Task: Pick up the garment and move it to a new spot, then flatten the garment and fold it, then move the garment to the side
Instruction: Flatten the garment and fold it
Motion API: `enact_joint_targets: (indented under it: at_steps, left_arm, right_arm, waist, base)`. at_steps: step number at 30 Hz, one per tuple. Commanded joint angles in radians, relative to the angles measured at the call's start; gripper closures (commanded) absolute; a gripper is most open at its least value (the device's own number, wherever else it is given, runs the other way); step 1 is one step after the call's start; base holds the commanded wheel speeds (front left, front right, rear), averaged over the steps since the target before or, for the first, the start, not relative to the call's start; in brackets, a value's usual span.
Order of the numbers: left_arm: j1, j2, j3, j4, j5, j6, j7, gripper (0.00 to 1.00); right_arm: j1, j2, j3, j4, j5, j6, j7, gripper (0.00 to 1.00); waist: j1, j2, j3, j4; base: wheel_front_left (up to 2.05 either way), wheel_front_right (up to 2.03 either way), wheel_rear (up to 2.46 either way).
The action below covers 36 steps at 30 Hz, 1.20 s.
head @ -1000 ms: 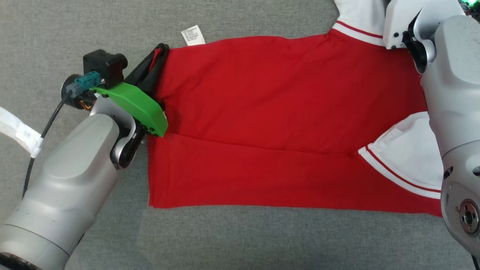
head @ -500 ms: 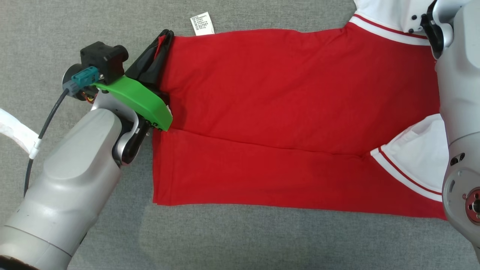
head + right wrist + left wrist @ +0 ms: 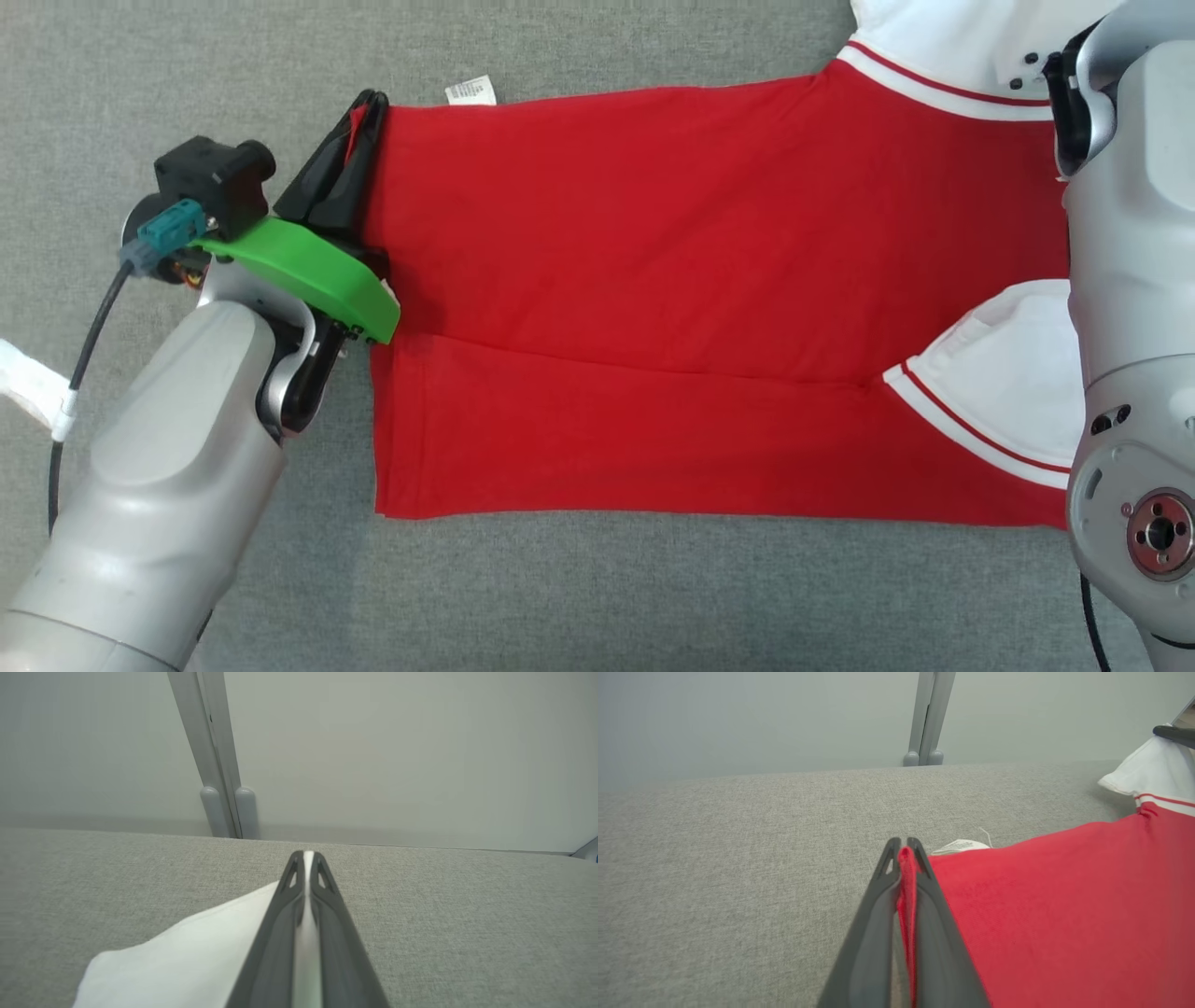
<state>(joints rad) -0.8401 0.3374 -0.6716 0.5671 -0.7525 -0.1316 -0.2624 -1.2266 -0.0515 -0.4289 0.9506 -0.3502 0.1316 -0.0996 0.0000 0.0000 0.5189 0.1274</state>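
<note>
The garment is a red shirt with white, red-striped sleeves, spread flat on the grey cloth surface with one lengthwise fold. My left gripper is shut on its far left hem corner; red cloth shows pinched between the dark fingers. A white label pokes out beside that corner. My right gripper is shut on the white sleeve, a white strip showing between its fingers. In the head view the right forearm covers the shirt's right end, and the far sleeve lies at the top right.
Grey fabric surface lies all around the shirt. A grey post stands past the far edge against a pale wall. A white strap and a black cable hang by my left arm.
My right gripper has closed on the white sleeve. The head camera has shifted a little; the left gripper keeps its hold on the hem corner.
</note>
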Motion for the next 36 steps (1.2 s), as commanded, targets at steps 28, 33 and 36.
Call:
enact_joint_targets:
  at_steps: [28, 33, 36]
  left_arm:
    - [0.394, -0.078, 0.215, 0.077, 0.198, 0.002, -0.003, 1.0]
    - [0.461, -0.094, 0.254, 0.094, 0.236, 0.002, -0.003, 1.0]
    - [0.504, -0.11, 0.287, 0.109, 0.257, 0.002, -0.003, 0.16]
  right_arm:
    - [0.688, -0.082, 0.374, -0.297, 0.727, -0.002, -0.088, 1.0]
    - [0.819, -0.078, 0.378, -0.339, 0.768, -0.002, -0.062, 1.0]
    - [0.861, -0.075, 0.38, -0.335, 0.77, -0.002, -0.066, 0.96]
  waist:
    - [0.0, 0.0, -0.362, -0.133]
    - [0.0, 0.0, -0.38, -0.143]
    - [0.0, 0.0, -0.387, -0.145]
  base:
    - [0.0, 0.0, 0.0]
    - [0.0, 0.0, 0.0]
    - [0.0, 0.0, 0.0]
